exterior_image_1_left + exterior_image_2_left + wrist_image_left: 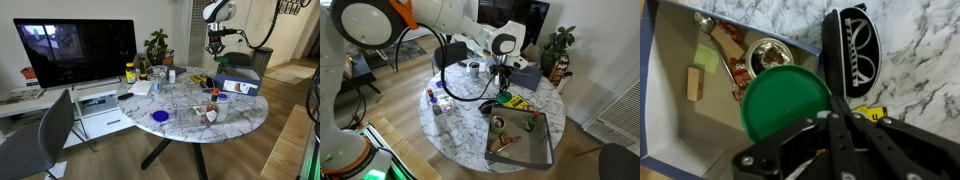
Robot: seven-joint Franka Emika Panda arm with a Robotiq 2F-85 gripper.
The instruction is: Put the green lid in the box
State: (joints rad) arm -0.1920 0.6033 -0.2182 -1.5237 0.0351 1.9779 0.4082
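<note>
Marble counter [925, 40] lies right of the low blue box [675, 120]. The gripper [833, 118] clamps the round green plastic lid [785, 100] near that rim, so a release might land outside.

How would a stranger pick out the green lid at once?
On the round marble table, find the blue-rimmed box. Over its edge, held by the jaws, is the green lid: a flat green disc, unlike the shiny metal cup inside.
</note>
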